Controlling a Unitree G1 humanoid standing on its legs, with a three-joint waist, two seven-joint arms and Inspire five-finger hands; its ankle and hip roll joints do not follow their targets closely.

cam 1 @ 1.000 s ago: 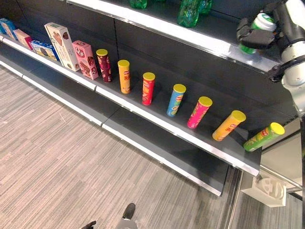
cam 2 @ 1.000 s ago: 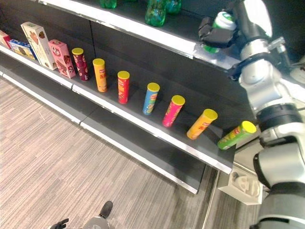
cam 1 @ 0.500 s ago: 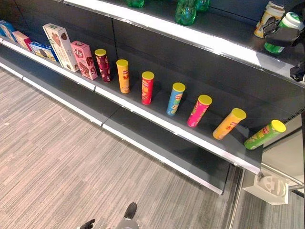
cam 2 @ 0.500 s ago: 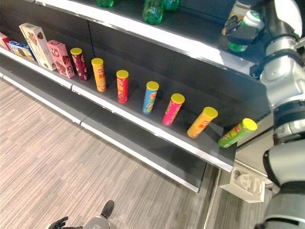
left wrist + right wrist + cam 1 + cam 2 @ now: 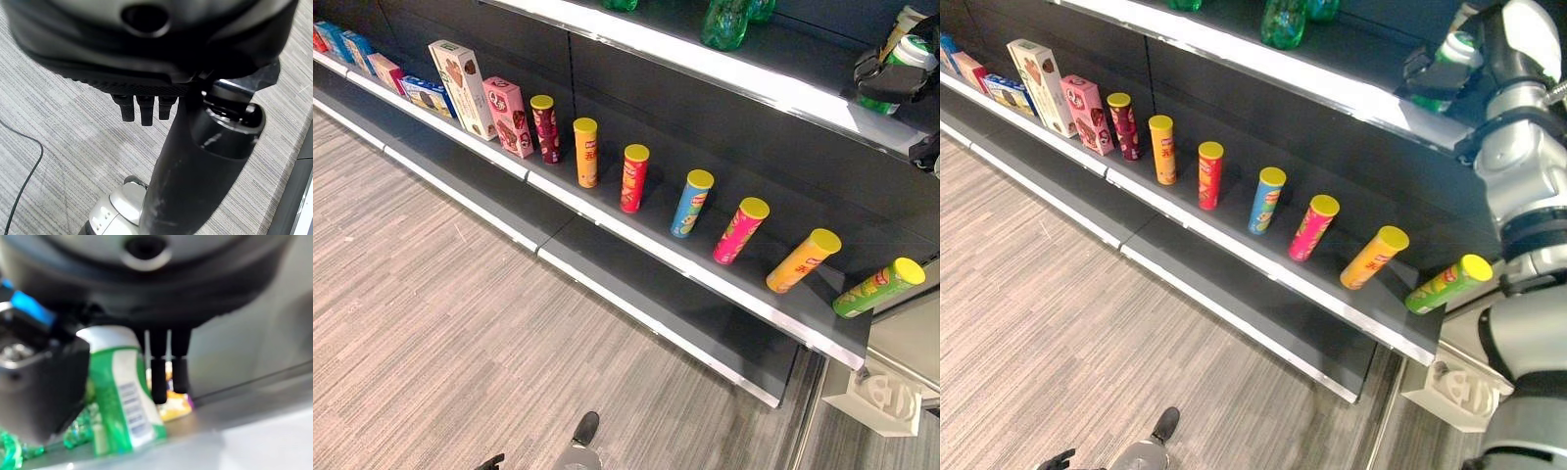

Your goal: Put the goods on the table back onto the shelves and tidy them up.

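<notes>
Left eye view: right hand [image 5: 893, 78] grips green bottle [image 5: 899, 61] on top shelf [image 5: 744, 76]; grey floor [image 5: 431, 323].

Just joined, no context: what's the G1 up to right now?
Restocking. The right hand is curled round a green bottle at the upper shelf, beside another container; whether it has touched down is unclear. A row of tubes stands on the middle shelf. The left hand hangs idle over the floor.
</notes>
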